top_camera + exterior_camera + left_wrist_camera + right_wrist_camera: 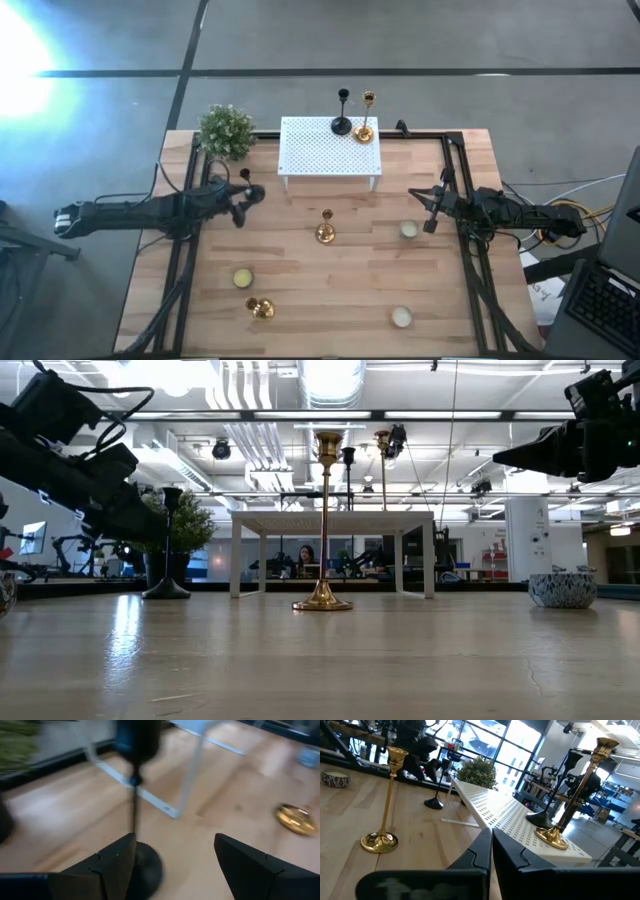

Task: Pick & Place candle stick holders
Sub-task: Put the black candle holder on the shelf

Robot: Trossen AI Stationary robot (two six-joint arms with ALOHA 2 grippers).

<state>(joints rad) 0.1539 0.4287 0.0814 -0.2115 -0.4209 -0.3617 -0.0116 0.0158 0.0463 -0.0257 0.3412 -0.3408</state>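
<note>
A pale wooden table (pixel 320 300) fills the lower part of the overhead frame, with a white perforated rack (pixel 330 150) standing at its upper centre and a bushy green plant (pixel 226 131) at the upper left corner. From the left edge of the frame the left arm reaches in, its gripper (pixel 243 203) lying just left of the rack's lower left leg. In its wrist view the two dark fingers (pixel 117 857) are spread wide apart and grip nothing; a black candle holder (pixel 136 800) stands upright on the table between them and slightly ahead, its round base close to one fingertip. The low view shows that same holder at left, upright beside the dark arm. From the right edge of the overhead frame the right arm waits, its gripper (pixel 430 210) held above the table right of centre, its fingers pressed together with nothing between them in its wrist view. A gold candle holder (pixel 325 230) stands upright at the frame's centre, well apart from both grippers. On the rack's upper right corner a second black holder (pixel 342 120) and a second gold holder (pixel 365 126) stand side by side. A third gold holder (pixel 260 308) stands upright at lower left. Three small round bowls (pixel 408 230) sit scattered on the lower table.
</note>
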